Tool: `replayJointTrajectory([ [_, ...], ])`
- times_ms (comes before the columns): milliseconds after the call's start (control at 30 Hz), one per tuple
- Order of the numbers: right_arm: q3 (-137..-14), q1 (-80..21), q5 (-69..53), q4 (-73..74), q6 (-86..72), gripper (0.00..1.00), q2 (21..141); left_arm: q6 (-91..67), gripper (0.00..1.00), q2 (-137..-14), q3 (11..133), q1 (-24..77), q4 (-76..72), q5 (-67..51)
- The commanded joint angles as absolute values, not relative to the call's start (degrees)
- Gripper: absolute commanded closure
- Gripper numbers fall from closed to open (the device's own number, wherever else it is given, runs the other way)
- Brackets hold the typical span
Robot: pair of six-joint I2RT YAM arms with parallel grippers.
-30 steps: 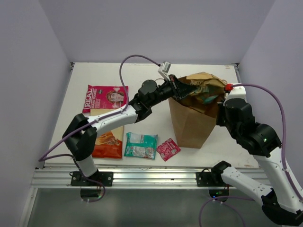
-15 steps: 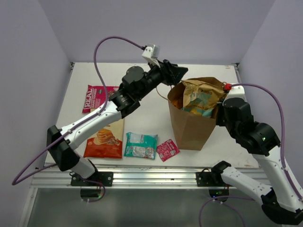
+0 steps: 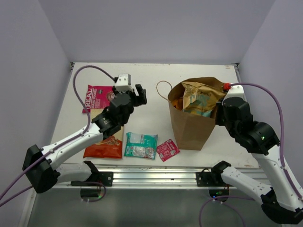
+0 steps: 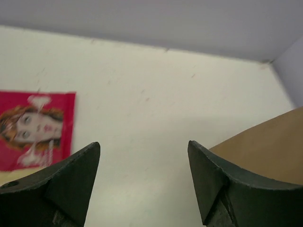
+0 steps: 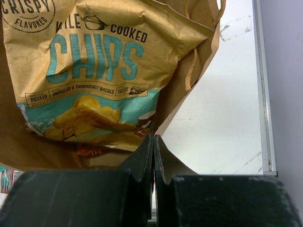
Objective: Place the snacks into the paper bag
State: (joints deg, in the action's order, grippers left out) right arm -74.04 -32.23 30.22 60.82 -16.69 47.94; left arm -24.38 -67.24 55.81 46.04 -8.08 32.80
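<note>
The brown paper bag [image 3: 191, 126] stands upright at the right of the table. A tan chips packet with a teal band [image 3: 200, 97] and an orange packet [image 3: 175, 100] stick out of its mouth. My right gripper [image 5: 154, 136] is shut on the bag's right rim [image 5: 188, 64], with the chips packet [image 5: 94, 71] just beyond it. My left gripper [image 3: 138, 94] hangs open and empty over the table, left of the bag. The pink-red "REAL" packet [image 3: 96, 97], a red-orange packet [image 3: 104, 145], a teal-green packet [image 3: 140, 145] and a small pink-red sachet [image 3: 167, 149] lie flat on the table.
In the left wrist view, bare white table shows between the left gripper's fingertips [image 4: 90, 156], with the "REAL" packet [image 4: 35, 127] to the left and the bag's side [image 4: 265, 151] to the right. A loop handle [image 3: 163, 90] hangs off the bag's left rim. Lavender walls enclose the table.
The left gripper drew back shut from the bag's mouth, leaving the tan packet inside, then opened on its way left and down toward the "REAL" packet. The right arm and bag stayed put.
</note>
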Motion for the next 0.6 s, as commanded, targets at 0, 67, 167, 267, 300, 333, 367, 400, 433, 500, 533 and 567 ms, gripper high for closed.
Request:
replayJointTrajectory([
  [0,-75.5,-32.1,28.7,58.4,-15.5,1.0,47.7,-31.7,0.2,-69.8,49.3,43.4,6.7,41.6],
  [67,-75.0,-32.2,28.0,57.7,-15.2,1.0,47.7,-33.7,0.18,-68.5,44.7,40.4,5.4,37.9],
  [167,-74.1,-32.2,27.4,56.7,-14.8,1.0,48.1,-33.3,0.19,-67.2,41.8,30.8,4.1,33.1],
  [267,-73.6,-32.2,27.2,56.1,-14.5,1.0,48.3,-30.9,0.2,-66.4,42.5,24.0,6.2,33.4],
  [300,-73.4,-32.3,27.3,55.9,-14.5,1.0,48.3,-30.7,0.2,-66.2,43.3,21.6,8.2,34.0],
  [333,-73.2,-32.2,27.2,55.5,-14.2,1.0,48.4,-30.9,0.19,-65.7,43.9,20.6,10.0,34.6],
  [367,-73.1,-32.2,26.9,55.2,-14.1,1.0,48.6,-31.1,0.19,-65.4,45.1,18.5,13.1,34.5],
  [400,-72.9,-32.2,26.7,54.8,-13.5,1.0,48.9,-31.4,0.19,-65.2,45.4,17.5,14.4,34.0],
  [433,-72.4,-32.1,26.7,54.0,-13.2,1.0,49.0,-31.8,0.18,-65.3,45.8,16.6,16.0,33.4],
  [500,-72.2,-32.2,26.2,53.1,-12.1,1.0,49.4,-32.5,0.18,-65.3,45.9,14.3,19.6,33.1],
  [533,-71.9,-32.2,26.0,52.4,-11.8,1.0,49.9,-32.7,0.18,-65.3,45.6,13.6,20.3,32.9],
  [567,-71.6,-32.2,25.7,52.1,-11.5,1.0,50.1,-33.0,0.18,-65.2,44.6,11.8,21.3,31.3],
])
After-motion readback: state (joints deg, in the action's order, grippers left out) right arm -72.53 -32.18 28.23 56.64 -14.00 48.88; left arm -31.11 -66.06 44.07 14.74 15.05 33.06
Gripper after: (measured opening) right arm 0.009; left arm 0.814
